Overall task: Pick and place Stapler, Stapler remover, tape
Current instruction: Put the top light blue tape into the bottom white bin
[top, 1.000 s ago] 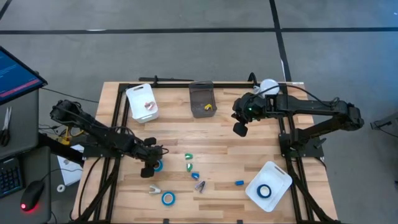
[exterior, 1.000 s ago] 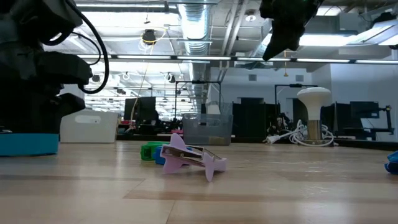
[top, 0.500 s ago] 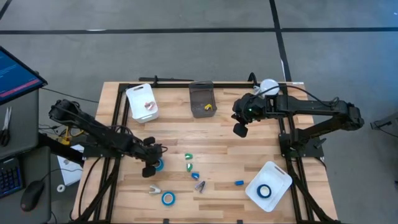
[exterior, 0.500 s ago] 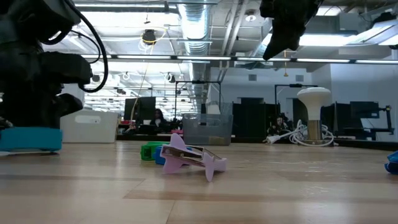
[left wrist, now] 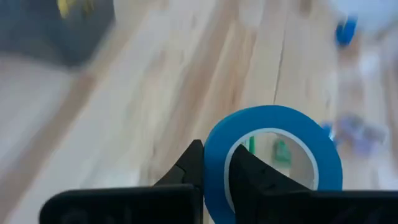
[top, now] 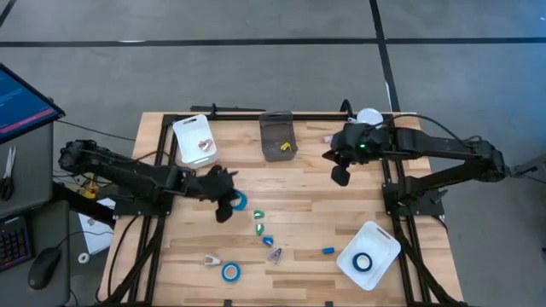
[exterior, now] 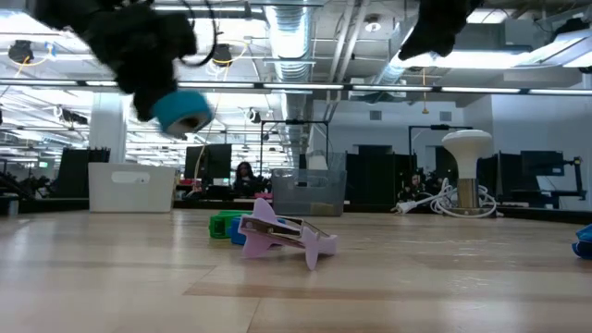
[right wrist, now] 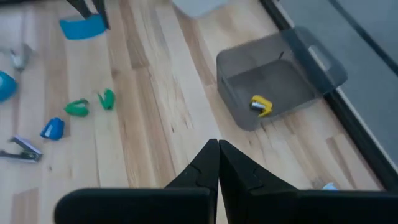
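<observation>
Left gripper point(top: 229, 203): jaws clamping the wall of a blue tape roll point(top: 239, 201), carrying it clear above the table point(top: 307, 196). Just beyond it: green and blue pieces, probably staple removers point(top: 258, 214). Right gripper point(top: 341, 175): jaws together, hovering beside the grey bin point(top: 277, 136).

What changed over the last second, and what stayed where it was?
The left gripper closed on a blue tape roll that lay on the table, lifted it clear and carried it toward the table's middle. The right gripper shifted slightly sideways, fingers shut and empty. The other two tape rolls and the bins stayed put.
</observation>
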Robot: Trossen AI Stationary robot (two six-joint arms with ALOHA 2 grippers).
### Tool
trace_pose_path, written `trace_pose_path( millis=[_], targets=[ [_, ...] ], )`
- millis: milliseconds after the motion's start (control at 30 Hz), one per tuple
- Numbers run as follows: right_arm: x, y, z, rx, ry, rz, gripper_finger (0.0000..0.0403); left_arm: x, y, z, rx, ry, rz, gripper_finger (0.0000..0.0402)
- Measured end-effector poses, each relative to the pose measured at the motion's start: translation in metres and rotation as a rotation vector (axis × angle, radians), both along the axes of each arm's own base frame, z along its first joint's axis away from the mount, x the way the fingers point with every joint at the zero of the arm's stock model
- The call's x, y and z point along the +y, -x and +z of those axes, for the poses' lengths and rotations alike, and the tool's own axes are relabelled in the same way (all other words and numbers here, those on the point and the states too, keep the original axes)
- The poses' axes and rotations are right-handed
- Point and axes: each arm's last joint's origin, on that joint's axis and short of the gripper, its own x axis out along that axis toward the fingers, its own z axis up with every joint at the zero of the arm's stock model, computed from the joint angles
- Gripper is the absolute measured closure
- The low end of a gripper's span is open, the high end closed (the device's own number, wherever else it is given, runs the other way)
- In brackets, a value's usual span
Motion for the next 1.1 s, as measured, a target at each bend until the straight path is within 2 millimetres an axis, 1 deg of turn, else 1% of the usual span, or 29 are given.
trace_pose_path(
  millis=[100,167,300,433,633,700,900,1000,1100],
  targets=[
    [0.001,0.011,0.009,-0.058,-0.021,-0.014,0.0402,0.008,-0.009,0.016,-0.090,-0.016,0.016,0.0374],
    [0.003,0.015,0.013,-0.085,-0.065,0.007,0.0402,0.013,-0.016,0.028,-0.178,-0.013,0.041,0.0374],
    [0.007,0.015,0.014,-0.113,-0.147,0.064,0.0402,0.025,-0.025,0.049,-0.365,-0.005,0.099,0.0374],
    [0.009,-0.003,0.018,-0.209,-0.187,0.143,0.0402,0.036,-0.029,0.062,-0.468,-0.005,0.144,0.0374],
    [0.009,-0.042,0.023,-0.413,-0.256,0.244,0.0402,0.044,-0.031,0.071,-0.587,0.054,0.206,0.0374],
    [0.007,-0.052,0.021,-0.450,-0.289,0.250,0.0402,0.047,-0.031,0.075,-0.628,0.080,0.226,0.0375],
    [-0.001,-0.075,0.012,-0.499,-0.375,0.277,0.0402,0.059,-0.034,0.087,-0.792,0.140,0.291,0.0376],
    [-0.004,-0.083,0.017,-0.586,-0.402,0.307,0.0402,0.067,-0.038,0.085,-0.827,0.192,0.314,0.0376],
    [-0.009,-0.088,0.023,-0.677,-0.439,0.309,0.0402,0.074,-0.044,0.076,-0.802,0.270,0.341,0.0376]
  ],
)
